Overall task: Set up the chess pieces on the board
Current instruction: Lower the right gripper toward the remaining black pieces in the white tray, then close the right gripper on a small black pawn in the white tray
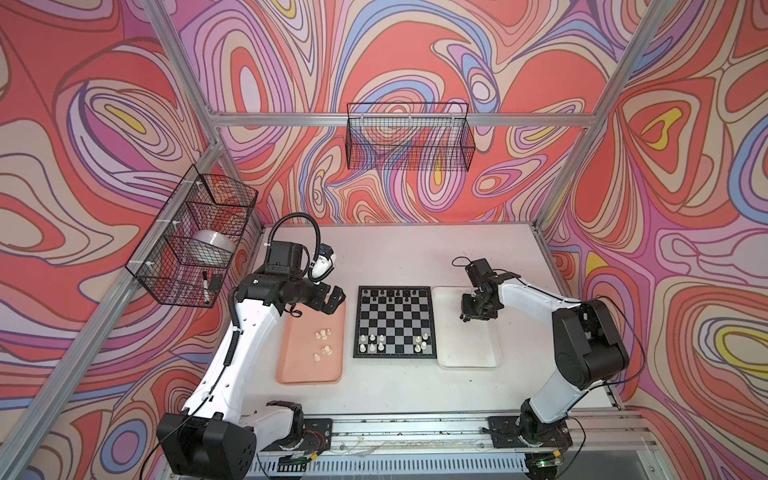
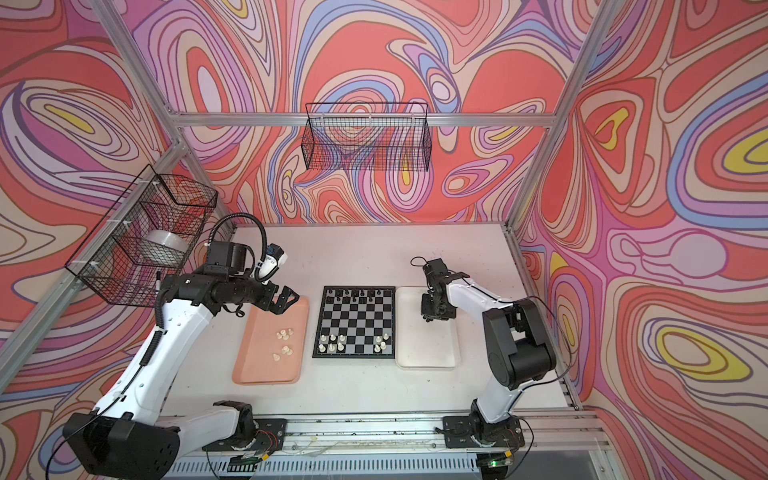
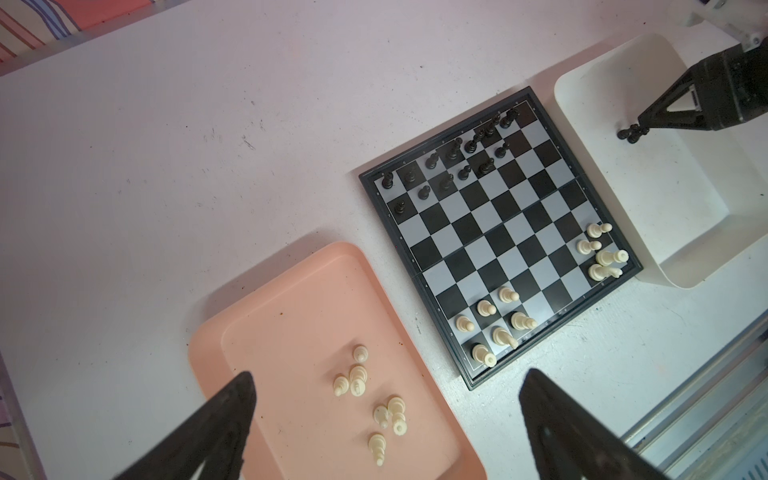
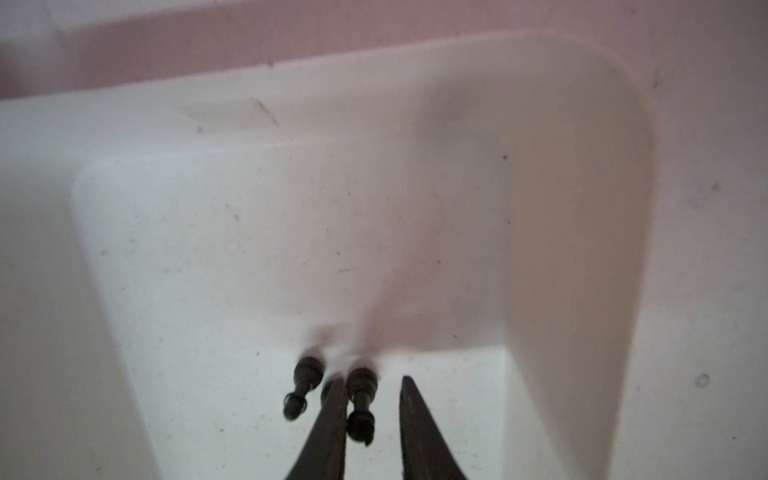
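Observation:
The board (image 1: 395,324) lies mid-table between two trays. Several black chess pieces (image 1: 390,296) stand on its far rows and several cream ones (image 3: 494,320) on its near rows. More cream pieces (image 3: 357,378) lie loose in the pink tray (image 1: 299,370). My left gripper (image 3: 388,375) hangs open above that tray's far end, holding nothing. My right gripper (image 4: 370,380) is down in the white tray (image 4: 208,249). Its jaws stand narrowly apart around one black piece (image 4: 360,399): one finger touches it and a gap shows at the other. Another black piece (image 4: 307,374) stands just outside the jaws.
A wire basket (image 1: 191,237) hangs on the left wall with a white bowl and a marker in it. A second wire basket (image 1: 409,137) hangs on the back rail. An aluminium rail (image 1: 415,428) carrying both arm bases runs along the table's front edge.

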Robot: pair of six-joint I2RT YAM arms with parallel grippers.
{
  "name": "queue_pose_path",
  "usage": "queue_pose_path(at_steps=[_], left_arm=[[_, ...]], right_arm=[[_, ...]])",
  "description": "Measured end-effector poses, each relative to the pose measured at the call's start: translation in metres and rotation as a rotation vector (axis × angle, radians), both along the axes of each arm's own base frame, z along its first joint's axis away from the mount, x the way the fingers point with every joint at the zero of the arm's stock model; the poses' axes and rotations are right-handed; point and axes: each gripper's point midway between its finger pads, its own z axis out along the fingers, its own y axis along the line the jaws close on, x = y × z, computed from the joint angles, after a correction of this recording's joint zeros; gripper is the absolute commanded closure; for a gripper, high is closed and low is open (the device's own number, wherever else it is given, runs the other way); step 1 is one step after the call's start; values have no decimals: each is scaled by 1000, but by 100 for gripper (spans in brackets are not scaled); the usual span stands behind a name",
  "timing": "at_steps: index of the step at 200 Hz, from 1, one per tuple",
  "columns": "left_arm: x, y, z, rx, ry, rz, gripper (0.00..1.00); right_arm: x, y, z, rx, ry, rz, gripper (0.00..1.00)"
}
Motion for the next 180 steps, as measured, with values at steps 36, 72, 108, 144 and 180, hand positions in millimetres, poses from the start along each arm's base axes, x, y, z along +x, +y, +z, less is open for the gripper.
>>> queue_pose_path(at_steps=[36, 72, 108, 144, 180], left_arm=[[0, 0, 0, 0, 0, 0, 0], [0, 0, 0, 0, 0, 0, 0], [0, 0, 0, 0, 0, 0, 0], [0, 0, 0, 0, 0, 0, 0], [0, 0, 0, 0, 0, 0, 0]], right_arm=[[0, 0, 0, 1, 1, 1, 80], [0, 0, 0, 2, 1, 1, 82], [0, 2, 0, 10, 1, 4, 87], [0, 3, 0, 14, -1, 8, 89], [1, 2, 0, 11, -2, 11, 90]])
